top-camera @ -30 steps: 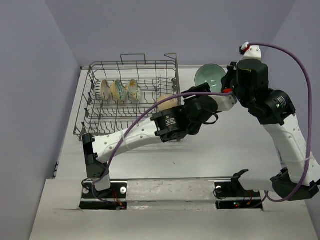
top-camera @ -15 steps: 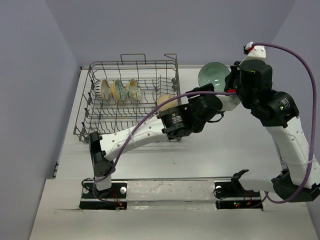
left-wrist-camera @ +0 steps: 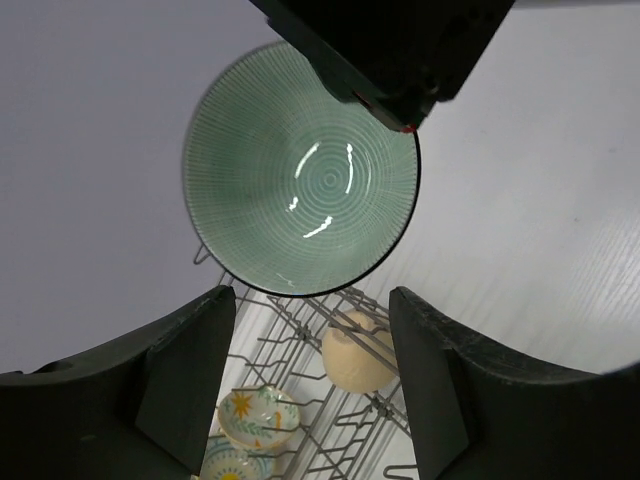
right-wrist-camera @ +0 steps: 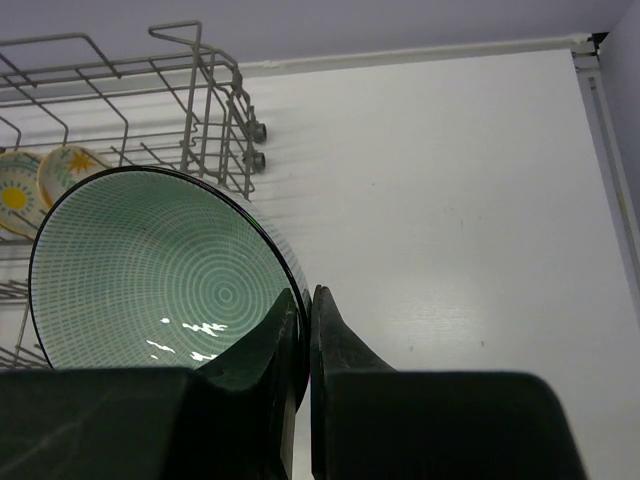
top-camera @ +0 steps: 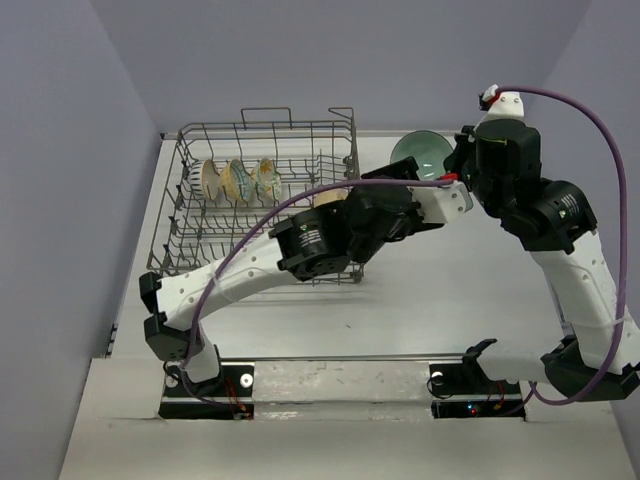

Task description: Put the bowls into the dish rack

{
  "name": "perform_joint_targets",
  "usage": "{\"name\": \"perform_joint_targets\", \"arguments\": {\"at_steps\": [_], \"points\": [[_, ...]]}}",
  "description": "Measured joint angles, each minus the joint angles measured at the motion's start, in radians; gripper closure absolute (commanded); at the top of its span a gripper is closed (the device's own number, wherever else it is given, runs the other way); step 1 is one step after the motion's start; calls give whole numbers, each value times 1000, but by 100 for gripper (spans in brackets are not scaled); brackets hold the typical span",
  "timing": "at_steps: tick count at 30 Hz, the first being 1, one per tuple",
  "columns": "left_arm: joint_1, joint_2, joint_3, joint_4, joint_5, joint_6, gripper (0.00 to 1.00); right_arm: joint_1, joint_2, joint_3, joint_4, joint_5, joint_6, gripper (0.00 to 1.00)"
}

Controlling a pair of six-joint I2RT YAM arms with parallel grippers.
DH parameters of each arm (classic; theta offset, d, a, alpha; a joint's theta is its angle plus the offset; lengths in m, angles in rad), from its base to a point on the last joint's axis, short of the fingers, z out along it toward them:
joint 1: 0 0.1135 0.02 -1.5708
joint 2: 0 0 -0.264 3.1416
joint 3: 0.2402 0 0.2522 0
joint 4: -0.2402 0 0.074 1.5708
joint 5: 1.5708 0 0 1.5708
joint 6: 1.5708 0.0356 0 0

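My right gripper is shut on the rim of the pale teal-green bowl, holding it on edge in the air just right of the dish rack. My left gripper is open, its fingers pointing nearly level beside that bowl's near edge, not touching it. In the rack a plain tan bowl lies near the right side. Two floral bowls and a white-and-tan bowl stand on edge in a row at the rack's left.
The rack's raised right wall and corner wires stand close to the left of the held bowl. White tabletop stretches to the right of the rack. Grey walls close the left, back and right sides.
The left arm has swung its elbow out to the left and raised its open gripper slightly at the near side of the teal bowl. The right arm and bowl have barely moved.
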Motion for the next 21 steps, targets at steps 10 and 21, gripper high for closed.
{"name": "perform_joint_targets", "arguments": {"at_steps": [10,21], "points": [[-2,-92,-3,-21,166,30,23,7,26,28,-65,-11,-2,99],[-8,-76,-46,-76,300,42,23,7,52,107,-85,-11,-12,99]]}}
